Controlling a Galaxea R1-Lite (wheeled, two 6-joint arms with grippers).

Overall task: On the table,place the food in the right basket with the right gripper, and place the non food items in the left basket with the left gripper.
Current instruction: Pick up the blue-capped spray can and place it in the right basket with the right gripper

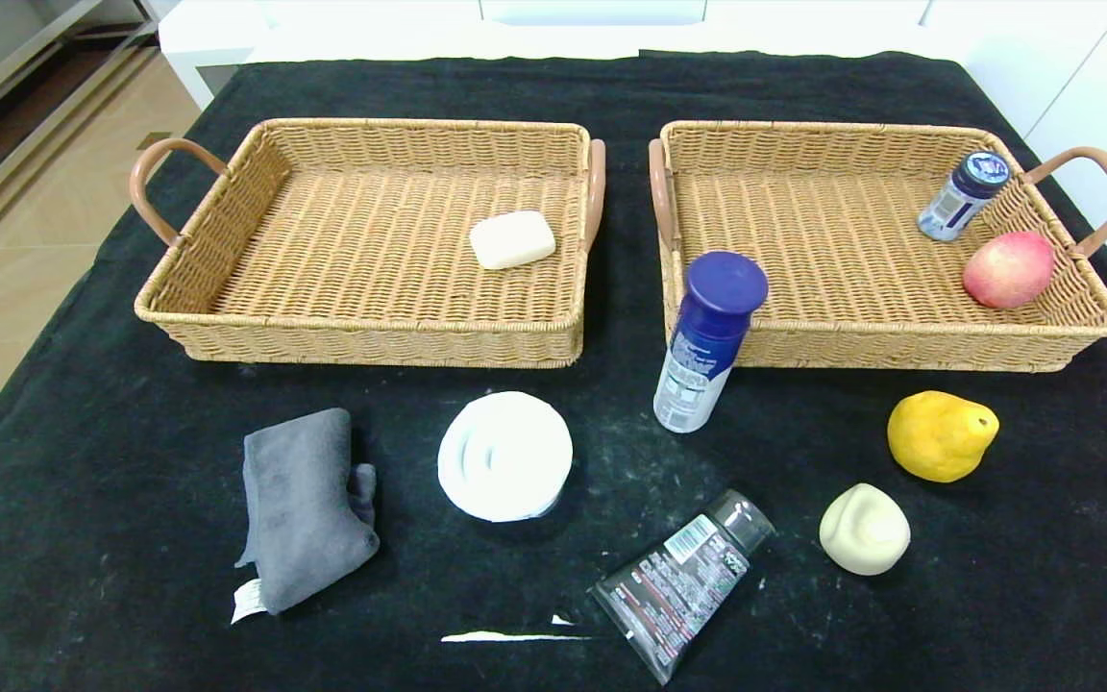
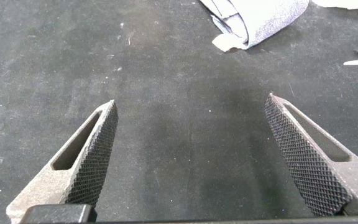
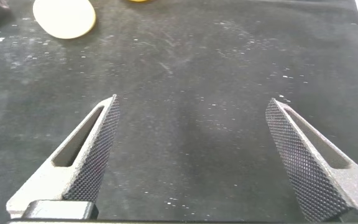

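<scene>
I count two baskets: left basket (image 1: 227,240), right basket (image 1: 1072,298). Left gripper (image 2: 191,121) spread, one grey cloth (image 2: 263,18) beyond its fingertips. Right gripper (image 3: 191,118) spread, one bun (image 3: 64,17) beyond.

- Cream soap bar (image 1: 512,239) lying inside the left-hand wicker tray.
- Red apple (image 1: 1008,268) and small blue-capped jar (image 1: 963,196) sitting in the right-hand tray's far corner.
</scene>
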